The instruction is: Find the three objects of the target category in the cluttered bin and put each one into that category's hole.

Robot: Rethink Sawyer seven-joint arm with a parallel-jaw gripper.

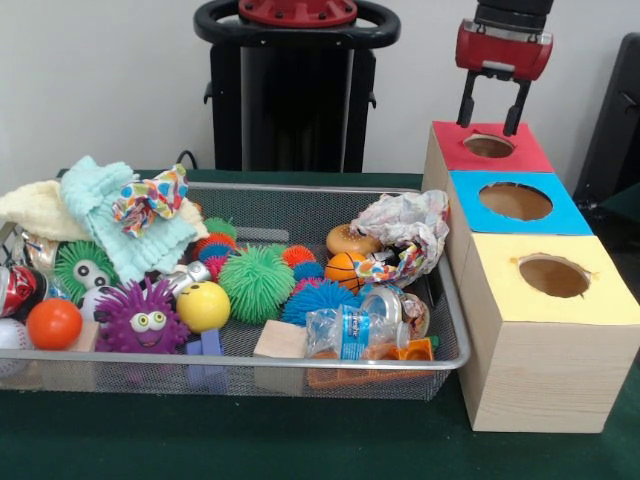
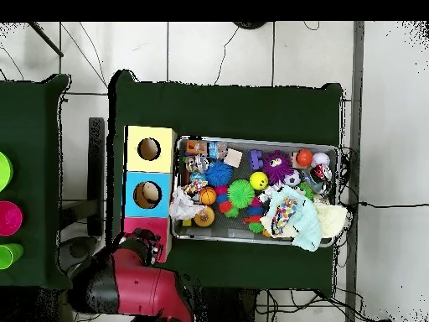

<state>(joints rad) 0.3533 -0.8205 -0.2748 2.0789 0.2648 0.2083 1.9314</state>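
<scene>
While gripper (image 1: 491, 122) hangs over red hole (image 1: 489, 146), fingers apart, nothing held. Target category unclear; likely candidates sit in mesh bin (image 1: 330, 364). Spiky rubber balls, green (image 1: 257, 284), blue (image 1: 320, 299), purple with eyes (image 1: 142, 318): light, squashy, springy; pinch across body, not spikes. Yellow ball (image 1: 203, 306) smooth, may slip. Crumpled water bottle (image 1: 352, 331) and crumpled paper (image 1: 409, 230) crowd bin end nearest boxes; towels (image 1: 120, 220) heaped at far end. Blue hole (image 1: 515, 201), yellow hole (image 1: 553, 275) beside.

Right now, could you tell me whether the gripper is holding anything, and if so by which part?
Nothing is held: the gripper hangs open and empty over the red hole of the wooden box.
</scene>
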